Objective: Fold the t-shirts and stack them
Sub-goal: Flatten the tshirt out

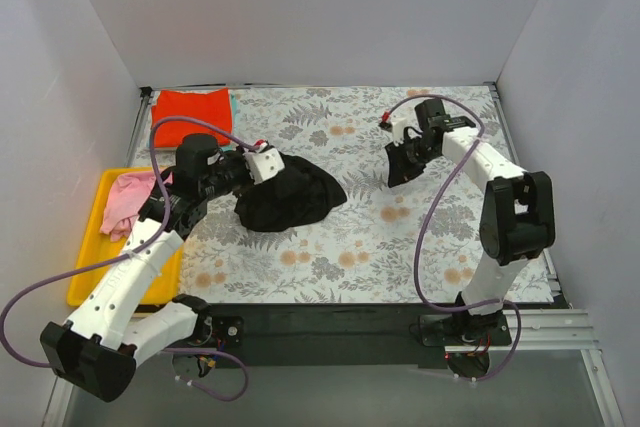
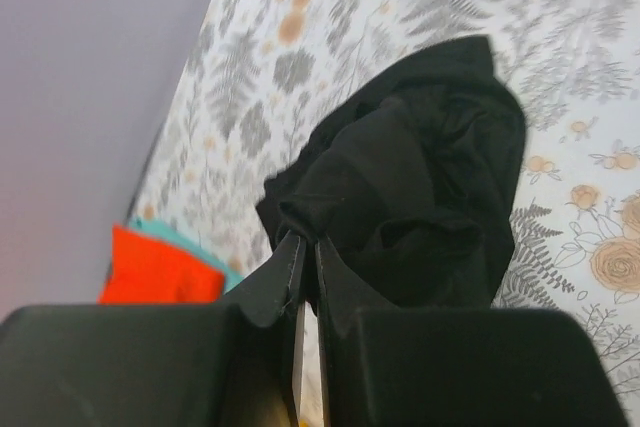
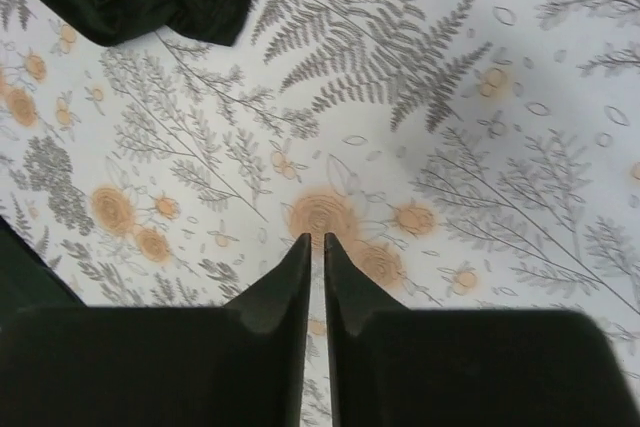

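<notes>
- Top external shows me the black t-shirt bunched left of centre on the tabletop, toward 9 o'clock.
- My left hand is closed, pinching its edge.
- My right hand, at 2 o'clock, hovers nearly closed, gripping nothing.
- Red-orange t-shirt lies folded at 11 o'clock.

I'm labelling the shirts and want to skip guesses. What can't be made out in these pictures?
Left wrist view: whether cloth is pinched in the shut left gripper; black t-shirt merges with black fingers.
Top view: teal t-shirt, mostly covered by the red-orange t-shirt.
Top view: pink t-shirt in the yellow tray, partly behind the left arm.
</notes>
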